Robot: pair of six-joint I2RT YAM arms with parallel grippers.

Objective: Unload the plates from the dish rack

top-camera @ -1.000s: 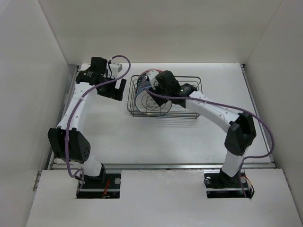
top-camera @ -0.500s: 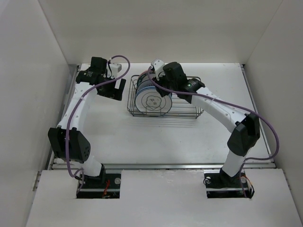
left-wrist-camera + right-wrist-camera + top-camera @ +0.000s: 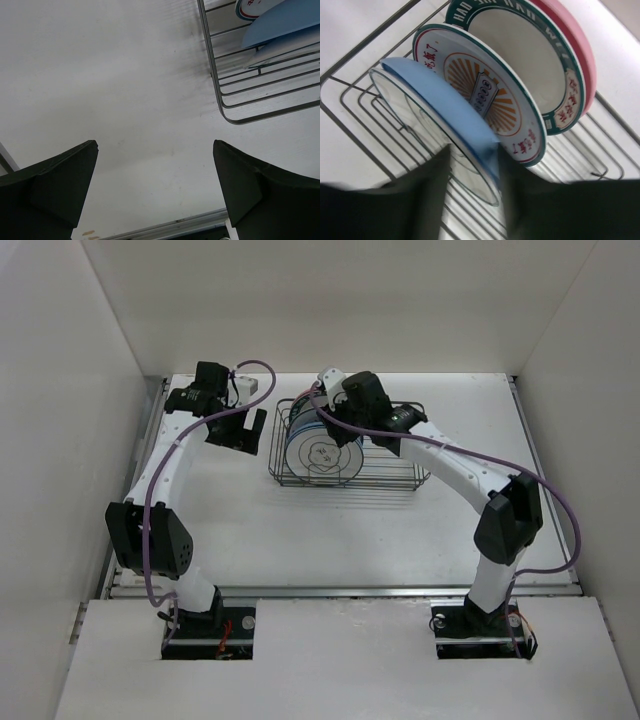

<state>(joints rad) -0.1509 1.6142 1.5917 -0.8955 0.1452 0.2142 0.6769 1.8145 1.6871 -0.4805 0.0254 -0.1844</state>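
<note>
First removal appeared in hand: five plates (image 3: pixel 318 450) stood on edge at the left end of the dish rack (image 3: pixel 385 483), upper centre of frame, with the right gripper (image 3: pixel 475 162) over them, jaws apart astride the rim of the light blue plate (image 3: pixel 445 105), not clamped. The next move called for closing on that rim and lifting straight, the orange-patterned plate (image 3: pixel 485 95) crowding just behind; the left gripper (image 3: pixel 155 145) hung spread wide over the table (image 3: pixel 100 75) beside the rack

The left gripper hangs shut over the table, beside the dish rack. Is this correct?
Not quite. The left gripper is open, its fingers wide apart with nothing between them; the left wrist view shows it. It does hang over the table, beside the dish rack.
</note>
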